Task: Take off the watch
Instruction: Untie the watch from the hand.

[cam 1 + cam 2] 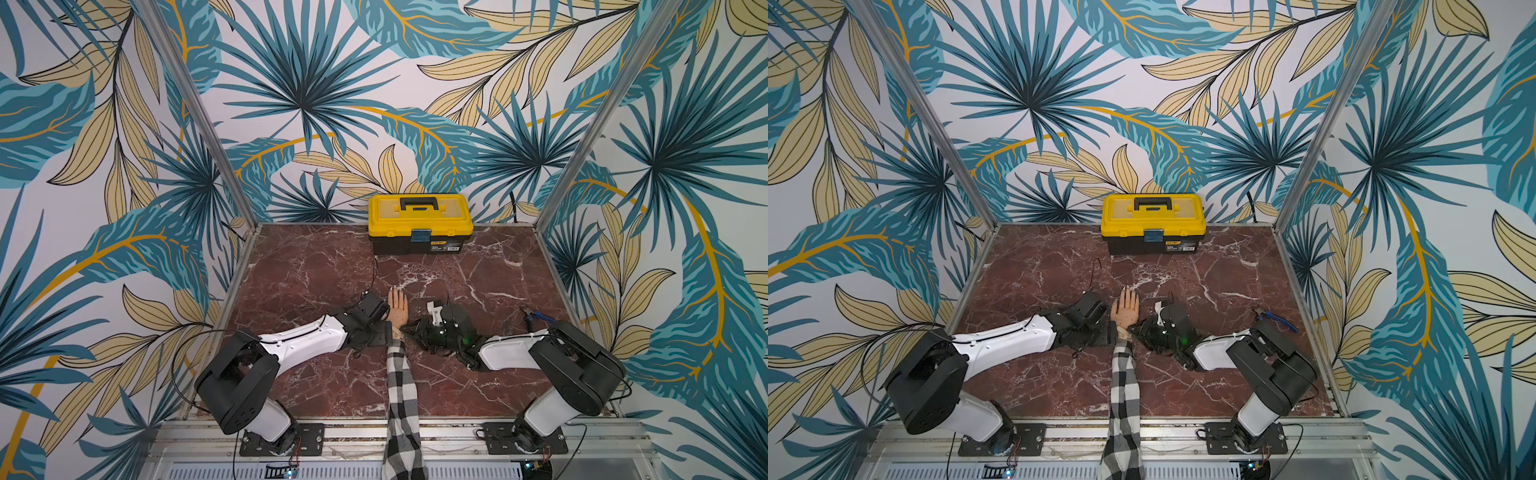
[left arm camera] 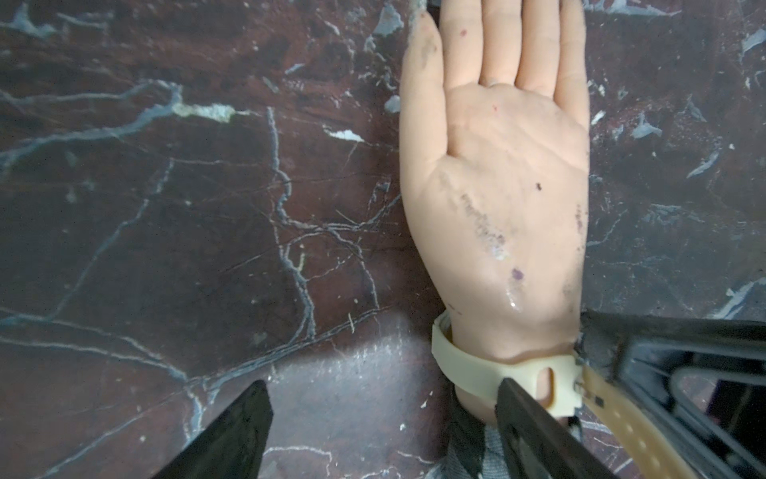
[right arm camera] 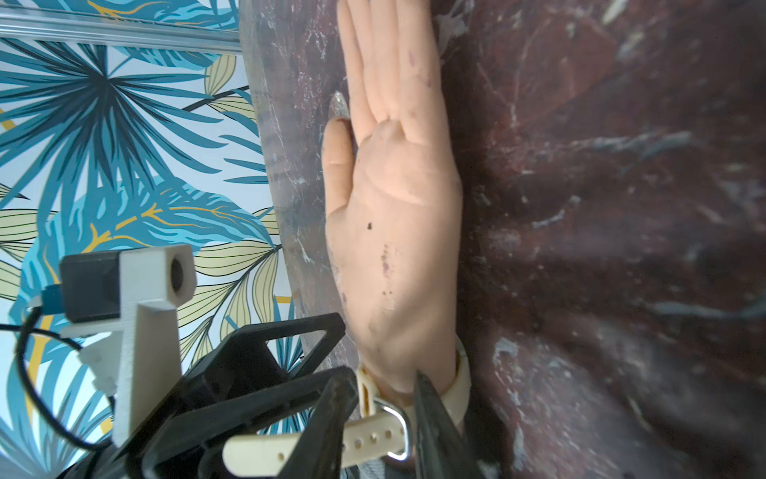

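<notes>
A mannequin hand [image 1: 398, 309] lies palm up on the marble table, with its arm in a black-and-white plaid sleeve [image 1: 401, 386]. The watch [image 2: 476, 367] is round its wrist: a beige strap and a metal buckle [image 3: 405, 419], with the face hidden. The strap's free tail [image 3: 265, 454] sticks out past the buckle. My left gripper [image 2: 381, 398] stands open at the wrist's left side, with one finger [image 2: 522, 410] over the strap. My right gripper [image 3: 379, 377] is at the wrist's right side. Its jaws stand narrow either side of the buckle, and I cannot tell whether they press on it.
A closed yellow toolbox [image 1: 419, 222] stands at the back of the table. Blue-handled pliers [image 1: 536, 316] lie by the right edge, behind my right arm. Metal frame posts [image 1: 582, 137] rise at the back corners, with patterned walls all round.
</notes>
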Robot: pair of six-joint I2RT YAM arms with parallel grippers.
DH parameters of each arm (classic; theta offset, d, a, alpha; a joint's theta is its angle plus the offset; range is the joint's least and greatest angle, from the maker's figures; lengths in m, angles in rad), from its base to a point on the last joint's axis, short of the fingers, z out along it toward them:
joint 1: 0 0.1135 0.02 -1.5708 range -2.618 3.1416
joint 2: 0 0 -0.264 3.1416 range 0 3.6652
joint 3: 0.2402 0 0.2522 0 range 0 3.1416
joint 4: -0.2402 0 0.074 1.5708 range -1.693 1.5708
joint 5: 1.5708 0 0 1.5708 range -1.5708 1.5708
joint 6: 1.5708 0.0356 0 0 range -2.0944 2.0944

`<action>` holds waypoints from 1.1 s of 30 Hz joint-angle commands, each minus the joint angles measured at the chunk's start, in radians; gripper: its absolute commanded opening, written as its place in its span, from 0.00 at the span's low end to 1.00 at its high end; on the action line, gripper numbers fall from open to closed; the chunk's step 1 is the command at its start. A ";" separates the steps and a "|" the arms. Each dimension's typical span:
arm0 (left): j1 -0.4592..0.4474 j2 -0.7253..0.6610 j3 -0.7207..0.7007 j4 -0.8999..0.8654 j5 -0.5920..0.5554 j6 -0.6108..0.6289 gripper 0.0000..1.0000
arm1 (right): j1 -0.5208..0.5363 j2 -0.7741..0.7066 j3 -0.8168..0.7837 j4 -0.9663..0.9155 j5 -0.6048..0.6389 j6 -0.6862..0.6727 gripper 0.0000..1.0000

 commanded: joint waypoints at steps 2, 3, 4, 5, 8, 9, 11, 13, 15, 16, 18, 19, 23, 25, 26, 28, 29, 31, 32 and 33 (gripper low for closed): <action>0.001 -0.005 -0.011 -0.005 -0.015 0.000 0.87 | 0.001 -0.016 -0.016 0.076 -0.039 0.050 0.27; 0.001 -0.004 -0.011 -0.005 -0.015 0.000 0.87 | 0.002 -0.025 -0.016 0.075 -0.043 0.052 0.26; 0.001 -0.005 -0.012 -0.004 -0.016 0.001 0.87 | 0.002 -0.034 -0.016 0.071 -0.046 0.053 0.26; 0.002 -0.005 -0.011 -0.005 -0.016 0.000 0.87 | 0.001 -0.040 -0.016 0.067 -0.049 0.054 0.26; 0.000 -0.002 -0.010 -0.005 -0.017 -0.001 0.87 | 0.001 -0.069 -0.011 0.036 -0.053 0.046 0.25; 0.002 -0.001 -0.010 -0.005 -0.016 0.001 0.87 | 0.001 -0.080 -0.008 0.020 -0.052 0.037 0.25; 0.002 -0.002 -0.011 -0.005 -0.016 0.001 0.87 | 0.001 -0.108 -0.003 -0.027 -0.045 0.012 0.25; 0.001 -0.001 -0.012 -0.005 -0.017 0.002 0.87 | 0.002 -0.142 0.003 -0.100 -0.031 -0.026 0.25; 0.002 -0.002 -0.012 -0.005 -0.016 0.002 0.87 | 0.002 -0.174 0.006 -0.168 -0.013 -0.061 0.24; 0.001 -0.001 -0.012 -0.004 -0.016 0.002 0.87 | 0.001 -0.186 0.006 -0.192 -0.006 -0.076 0.24; 0.002 -0.001 -0.012 -0.005 -0.017 0.004 0.87 | 0.001 -0.204 0.006 -0.243 0.013 -0.106 0.24; 0.001 -0.002 -0.011 -0.004 -0.016 0.004 0.87 | 0.000 -0.210 0.006 -0.259 0.017 -0.118 0.24; 0.001 -0.005 -0.012 -0.005 -0.016 0.002 0.87 | -0.001 -0.196 0.007 -0.271 0.023 -0.134 0.23; 0.002 -0.006 -0.011 -0.005 -0.015 0.001 0.87 | -0.001 -0.175 0.009 -0.252 0.015 -0.135 0.21; 0.001 -0.008 -0.012 -0.005 -0.015 0.002 0.87 | -0.001 -0.160 0.013 -0.242 0.010 -0.135 0.21; 0.001 -0.007 -0.012 -0.005 -0.015 0.002 0.87 | -0.001 -0.133 0.020 -0.224 0.000 -0.135 0.21; 0.002 -0.008 -0.012 -0.005 -0.015 0.002 0.87 | -0.001 -0.122 0.024 -0.216 -0.004 -0.135 0.20; 0.001 -0.007 -0.013 -0.005 -0.015 0.001 0.87 | -0.001 -0.103 0.029 -0.201 -0.011 -0.135 0.20; 0.002 -0.007 -0.013 -0.005 -0.015 0.001 0.87 | -0.001 -0.097 0.030 -0.195 -0.012 -0.135 0.20; 0.001 -0.009 -0.013 -0.005 -0.015 0.001 0.87 | -0.001 -0.091 0.033 -0.191 -0.014 -0.133 0.19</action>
